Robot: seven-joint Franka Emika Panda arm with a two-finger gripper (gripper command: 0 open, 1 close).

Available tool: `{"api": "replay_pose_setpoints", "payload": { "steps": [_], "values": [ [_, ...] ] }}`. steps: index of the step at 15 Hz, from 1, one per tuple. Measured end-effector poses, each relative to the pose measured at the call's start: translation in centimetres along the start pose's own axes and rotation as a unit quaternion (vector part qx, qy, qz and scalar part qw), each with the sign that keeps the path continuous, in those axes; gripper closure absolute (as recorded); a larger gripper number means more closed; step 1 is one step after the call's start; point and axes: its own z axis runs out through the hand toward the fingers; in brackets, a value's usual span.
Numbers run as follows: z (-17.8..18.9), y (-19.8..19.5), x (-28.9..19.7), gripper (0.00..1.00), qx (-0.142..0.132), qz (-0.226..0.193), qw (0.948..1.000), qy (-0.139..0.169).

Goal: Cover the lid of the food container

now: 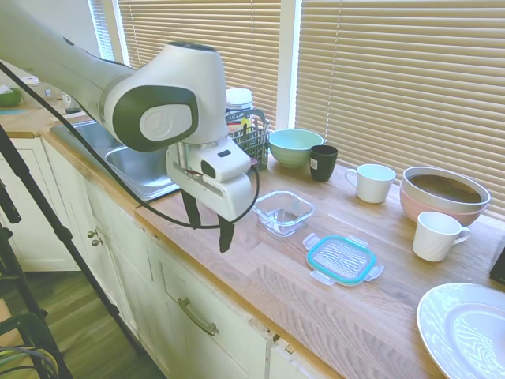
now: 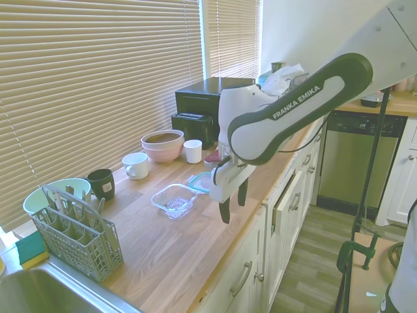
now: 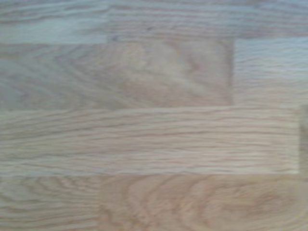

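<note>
Wood-plank desk [image 1: 260, 268] in a kitchen, blinds behind, sink at one end. The arm hangs over the desk's front edge, fingers [image 1: 207, 223] pointing down, spread apart, holding nothing. Food container [image 1: 283, 212] sits just beside them, lid [image 1: 340, 259] flat nearby.

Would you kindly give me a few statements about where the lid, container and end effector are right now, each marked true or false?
1. The lid lies flat on the counter beside the food container. True.
2. The end effector grips the lid. False: it is open, empty, above bare wood.
3. The food container is empty. True.
4. The black cup stands inside the food container. False: it stands by the mint-green bowl.
</note>
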Motion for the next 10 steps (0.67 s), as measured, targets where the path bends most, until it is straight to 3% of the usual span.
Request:
{"api": "replay_pose_setpoints", "payload": {
  "steps": [4,10],
  "values": [
    [-2.0,2.3,4.2,0.0,0.008,-0.005,0.9999,0.011],
    [-2.1,3.7,13.4,0.0,0.02,0.012,0.9995,-0.02]
  ]
}}
